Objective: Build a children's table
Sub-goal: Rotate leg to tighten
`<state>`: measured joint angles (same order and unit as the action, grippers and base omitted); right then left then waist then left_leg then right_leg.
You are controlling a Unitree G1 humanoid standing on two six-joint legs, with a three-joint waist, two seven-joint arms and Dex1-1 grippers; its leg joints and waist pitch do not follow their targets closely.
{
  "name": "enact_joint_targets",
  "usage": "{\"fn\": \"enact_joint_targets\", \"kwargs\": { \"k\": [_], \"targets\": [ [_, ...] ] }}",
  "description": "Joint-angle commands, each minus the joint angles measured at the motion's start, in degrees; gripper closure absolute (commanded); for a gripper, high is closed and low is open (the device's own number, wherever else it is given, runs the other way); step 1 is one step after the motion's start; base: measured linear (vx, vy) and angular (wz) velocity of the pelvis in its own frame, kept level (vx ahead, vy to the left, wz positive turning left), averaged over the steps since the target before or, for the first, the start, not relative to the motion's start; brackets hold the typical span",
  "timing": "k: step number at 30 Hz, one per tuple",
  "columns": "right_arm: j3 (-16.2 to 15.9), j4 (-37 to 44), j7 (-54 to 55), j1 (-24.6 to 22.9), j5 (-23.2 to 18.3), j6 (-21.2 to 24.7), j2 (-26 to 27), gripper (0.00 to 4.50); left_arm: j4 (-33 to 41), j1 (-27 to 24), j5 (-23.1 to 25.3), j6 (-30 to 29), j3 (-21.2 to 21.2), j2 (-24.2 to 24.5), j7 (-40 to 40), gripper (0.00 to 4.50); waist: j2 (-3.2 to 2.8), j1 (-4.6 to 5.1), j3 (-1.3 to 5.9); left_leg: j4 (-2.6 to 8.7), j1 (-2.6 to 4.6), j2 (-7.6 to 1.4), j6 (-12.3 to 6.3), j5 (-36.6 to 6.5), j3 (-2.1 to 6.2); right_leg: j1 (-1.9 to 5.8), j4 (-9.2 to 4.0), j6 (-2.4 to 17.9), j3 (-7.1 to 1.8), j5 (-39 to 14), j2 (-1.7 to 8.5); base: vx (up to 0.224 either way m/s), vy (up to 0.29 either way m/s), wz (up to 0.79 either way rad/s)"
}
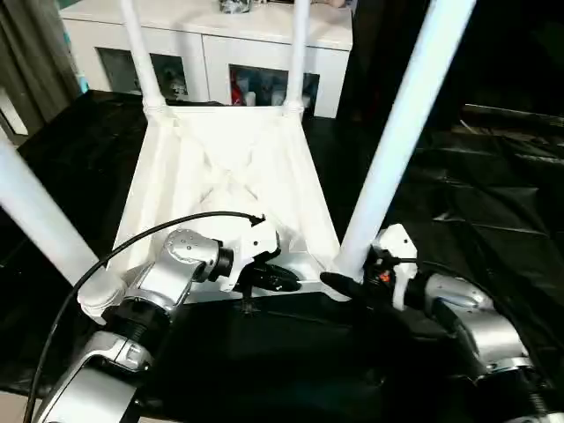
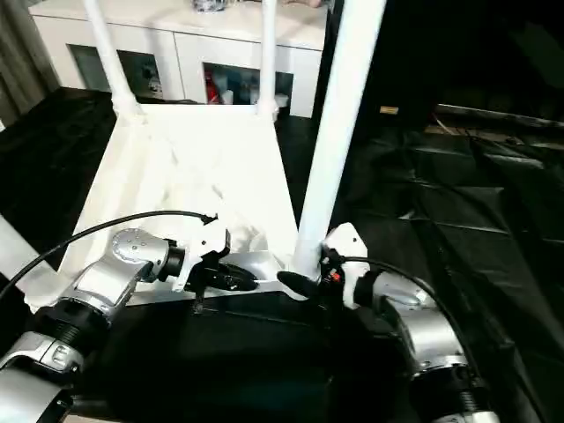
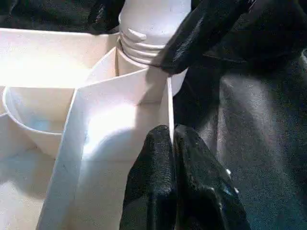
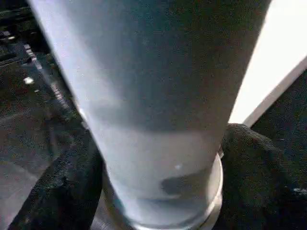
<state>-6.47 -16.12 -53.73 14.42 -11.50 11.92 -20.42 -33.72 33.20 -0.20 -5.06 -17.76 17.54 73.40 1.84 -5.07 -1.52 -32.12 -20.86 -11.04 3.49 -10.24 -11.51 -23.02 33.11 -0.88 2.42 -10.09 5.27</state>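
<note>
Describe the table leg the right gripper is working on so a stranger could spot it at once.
On the black-draped table lies the white tabletop, underside up, with four legs standing in its corners. Take the near corner on the robot's right: that leg has the right gripper's black fingers either side of its base.

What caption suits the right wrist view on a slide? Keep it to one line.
Right gripper straddling the base of a white table leg where it enters its corner socket.
</note>
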Motion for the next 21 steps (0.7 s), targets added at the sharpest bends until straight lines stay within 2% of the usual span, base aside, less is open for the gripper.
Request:
{"fn": "enact_joint_targets", "kwargs": {
  "k": [1,4,9,11,12,13,14,16,17,18,19,21],
  "targets": [
    [-0.90,0.48,-1.28,-0.70,-0.27,0.56,-0.36,1.11,0.18,-1.61,-0.71,-0.52,-1.43,-0.60,2.13,4.50,0.29,0.06,2.49,3.52,0.73,-2.33,-2.69,-13.22,0.76,2.39,-3.15,12.96,-1.86,-9.74,2.86,0.000,0.000,0.00],
    [-1.02,0.54,-1.29,-0.77,-0.59,0.69,0.00,1.44,0.13,-1.50,-0.70,-0.50,-1.44,-0.72,1.87,4.50,0.26,0.15,2.46,3.58,0.78,-2.34,-2.27,-13.56,0.81,2.29,-3.19,12.78,-1.83,-10.61,2.79,0.000,0.000,0.00],
    [-0.77,0.08,-0.47,-0.61,-0.75,0.68,0.69,1.69,-0.24,-1.36,-0.27,-0.26,-1.45,-1.28,0.28,4.50,0.30,0.17,2.54,3.49,0.77,-2.28,-2.23,-13.23,0.80,2.36,-3.09,12.84,-1.83,-9.83,2.76,0.000,0.000,0.00],
    [0.88,-3.16,6.57,0.53,0.86,0.12,3.35,1.74,-2.01,-0.60,1.00,-0.47,-0.76,-3.49,-5.54,4.50,0.33,0.27,2.49,3.52,0.72,-2.30,-2.10,-13.41,0.78,2.18,-3.12,12.75,-1.87,-10.44,2.78,0.000,0.000,0.00],
    [1.39,-4.33,8.97,0.96,1.55,-0.18,4.15,1.75,-2.58,-0.35,1.40,-0.51,-0.56,-4.16,-7.27,4.50,0.30,0.31,2.39,3.61,0.79,-2.29,-1.76,-13.90,0.80,2.07,-3.32,12.63,-1.85,-11.41,2.80,0.000,0.000,0.00],
    [2.02,-5.65,11.76,1.47,2.24,-0.39,5.01,1.75,-3.32,0.01,1.96,-0.54,-0.33,-4.98,-9.56,4.50,0.24,0.43,2.23,3.79,0.89,-2.26,-0.72,-15.77,0.95,2.02,-3.61,12.03,-1.77,-15.00,2.92,0.000,0.000,0.00],
    [2.88,-7.02,14.92,2.05,2.72,-0.29,6.05,1.76,-4.24,0.47,2.51,-0.64,-0.07,-6.06,-12.19,4.50,0.53,0.64,2.22,3.91,0.85,-2.17,0.14,-17.16,1.10,2.13,-3.92,10.76,-1.74,-18.56,2.98,0.000,0.000,0.00],
    [4.34,-8.85,19.88,2.89,3.15,0.04,7.86,1.76,-5.59,1.14,3.07,-1.09,0.26,-7.92,-15.76,4.50,0.42,0.94,2.04,3.97,1.13,-2.11,0.72,-19.14,1.18,1.64,-4.45,9.40,-1.83,-22.44,2.96,0.000,0.000,0.00],
    [5.53,-9.93,23.68,3.49,3.26,0.26,9.29,1.76,-6.63,1.75,3.80,-1.81,0.35,-9.30,-18.96,4.50,0.53,1.03,2.08,3.98,1.10,-1.99,0.68,-19.90,1.30,1.74,-4.71,8.59,-1.79,-24.39,3.04,0.000,0.000,0.00],
    [6.45,-10.83,27.26,4.05,3.44,0.50,10.78,1.76,-7.82,2.45,4.54,-2.47,0.49,-10.91,-22.56,4.50,0.44,1.18,2.06,4.04,1.06,-1.99,0.80,-19.89,1.28,1.53,-4.82,8.03,-1.86,-24.90,2.99,0.000,0.000,0.00],
    [6.99,-11.83,32.04,4.77,4.35,0.58,12.80,1.76,-9.41,3.47,5.23,-3.74,0.84,-13.46,-27.59,4.50,0.41,1.35,2.02,3.97,1.38,-1.98,1.21,-20.69,1.27,1.15,-5.01,7.82,-1.80,-25.84,2.91,0.000,0.000,0.00],
    [6.07,-11.59,33.58,5.03,4.89,1.01,14.97,1.76,-10.63,4.42,5.75,-4.12,0.71,-15.80,-30.88,4.50,0.52,1.45,1.98,3.93,1.39,-1.82,1.08,-21.40,1.33,1.05,-5.25,7.41,-1.76,-27.38,2.88,0.000,0.000,0.00]
  ]
}}
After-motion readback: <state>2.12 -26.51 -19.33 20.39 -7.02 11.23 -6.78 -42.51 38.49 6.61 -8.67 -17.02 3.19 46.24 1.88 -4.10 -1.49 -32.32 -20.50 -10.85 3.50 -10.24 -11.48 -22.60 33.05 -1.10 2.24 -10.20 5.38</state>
